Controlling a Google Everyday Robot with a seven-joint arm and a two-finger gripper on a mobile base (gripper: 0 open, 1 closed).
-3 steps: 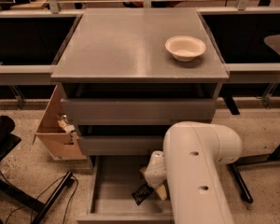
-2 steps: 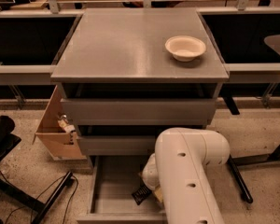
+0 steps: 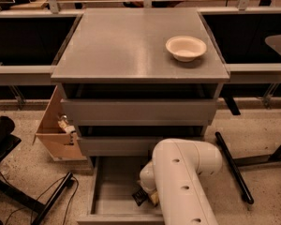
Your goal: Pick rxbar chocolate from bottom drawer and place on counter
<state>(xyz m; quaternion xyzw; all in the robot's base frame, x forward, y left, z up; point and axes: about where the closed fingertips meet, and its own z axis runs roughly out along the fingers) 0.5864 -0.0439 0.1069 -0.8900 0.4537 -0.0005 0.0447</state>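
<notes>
The bottom drawer (image 3: 113,187) is pulled open, showing its smooth grey floor. The rxbar chocolate (image 3: 139,197), a small black bar, lies on that floor near the drawer's front, partly hidden by my arm. My gripper (image 3: 151,197) is down inside the drawer right at the bar's right end, mostly covered by my white arm (image 3: 182,182). The counter (image 3: 131,41) is the grey slab on top of the drawers, with a white bowl (image 3: 186,47) at its right side.
The two upper drawers (image 3: 138,110) are slightly ajar. An open cardboard box (image 3: 56,125) stands on the floor to the left. A black chair base (image 3: 234,165) lies to the right, and cables and a black stand (image 3: 51,200) to the left.
My arm has shifted to the left over the open drawer. The rxbar chocolate lies in the same place.
</notes>
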